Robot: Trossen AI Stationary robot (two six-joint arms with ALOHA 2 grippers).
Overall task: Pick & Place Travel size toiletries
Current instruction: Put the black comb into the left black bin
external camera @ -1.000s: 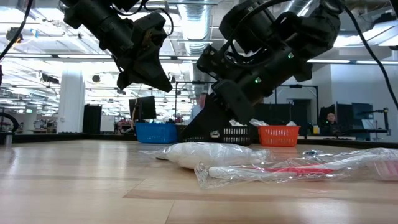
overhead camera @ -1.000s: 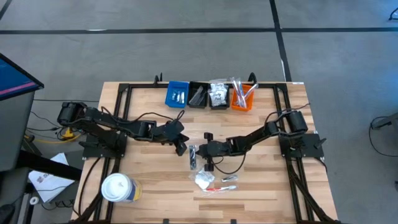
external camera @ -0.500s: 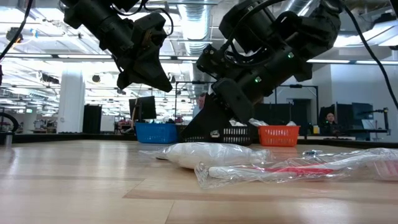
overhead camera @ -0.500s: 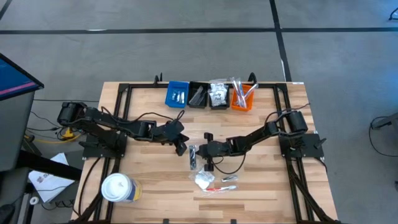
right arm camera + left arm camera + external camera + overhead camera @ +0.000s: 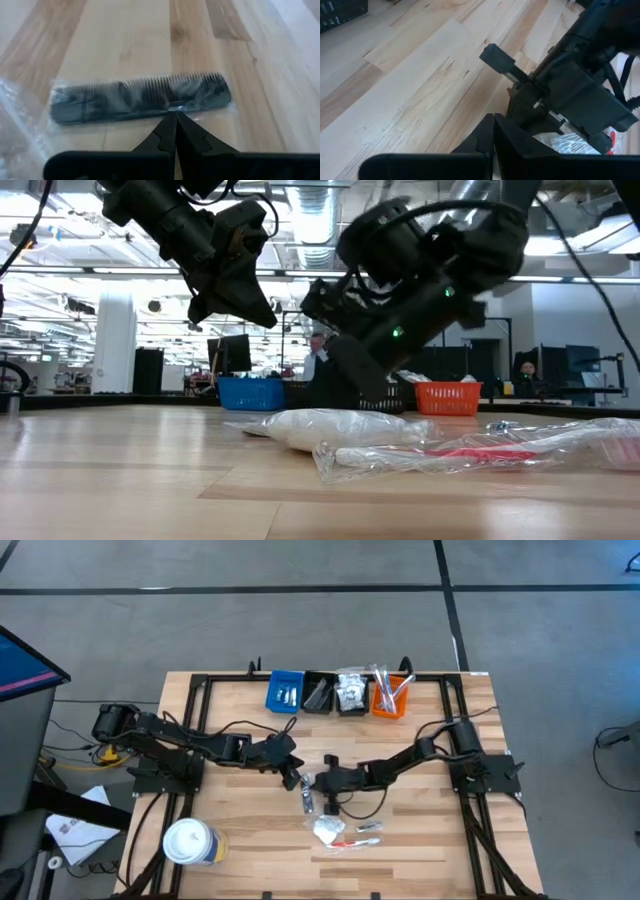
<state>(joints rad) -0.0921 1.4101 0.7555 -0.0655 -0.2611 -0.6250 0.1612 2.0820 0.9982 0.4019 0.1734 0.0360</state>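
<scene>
Pale wooden counter (image 5: 250,830), centre frame: my right pincer (image 5: 175,116), closed empty, noses the black bagged plastic comb (image 5: 140,98) before picking it.

We see the worktop (image 5: 240,830) evenly lit from overhead, bright and with only soft shadows under the arms. In the low view, ceiling lights (image 5: 310,225) glare behind the dark, backlit right arm (image 5: 420,280), which is smeared by motion blur. Near the wrapped comb (image 5: 140,97), wrist-view edges go soft.
</scene>
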